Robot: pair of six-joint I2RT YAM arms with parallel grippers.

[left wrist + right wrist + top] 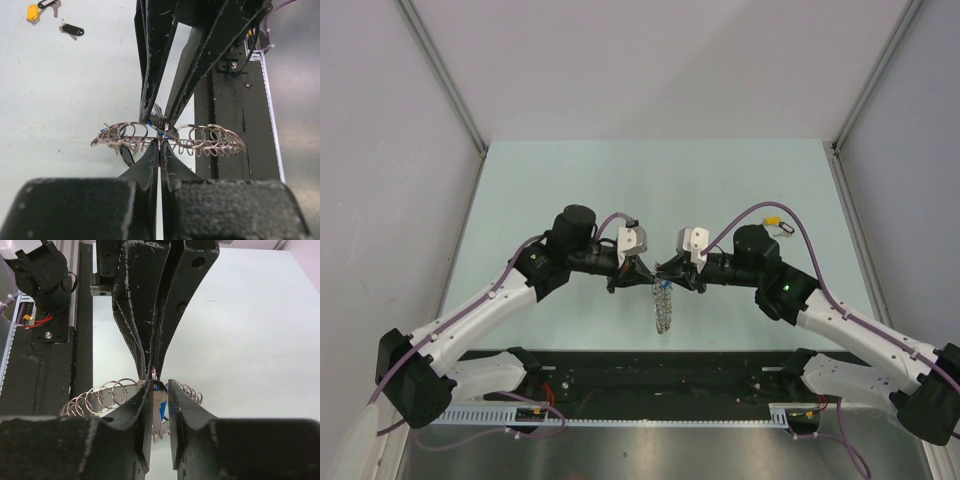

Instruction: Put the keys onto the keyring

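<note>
The keyring (663,306) hangs above the table's middle between my two grippers. In the left wrist view it is edge-on, a silver band of wire loops (210,137). My left gripper (160,144) is shut on its band. My right gripper (160,390) comes from the opposite side and is closing on a blue-tagged key (159,412) right at the ring (102,397). Some tagged keys (122,150) hang on the ring's left part. A yellow-tagged key (32,12) and a black-tagged key (73,30) lie loose on the table, also seen in the top view (775,221).
A black rail (660,365) with cables runs along the near edge under the arms. Grey walls close in the pale green table (570,180) on the left, back and right. The left arm's elbow (575,228) and the right arm's elbow (755,245) stand high.
</note>
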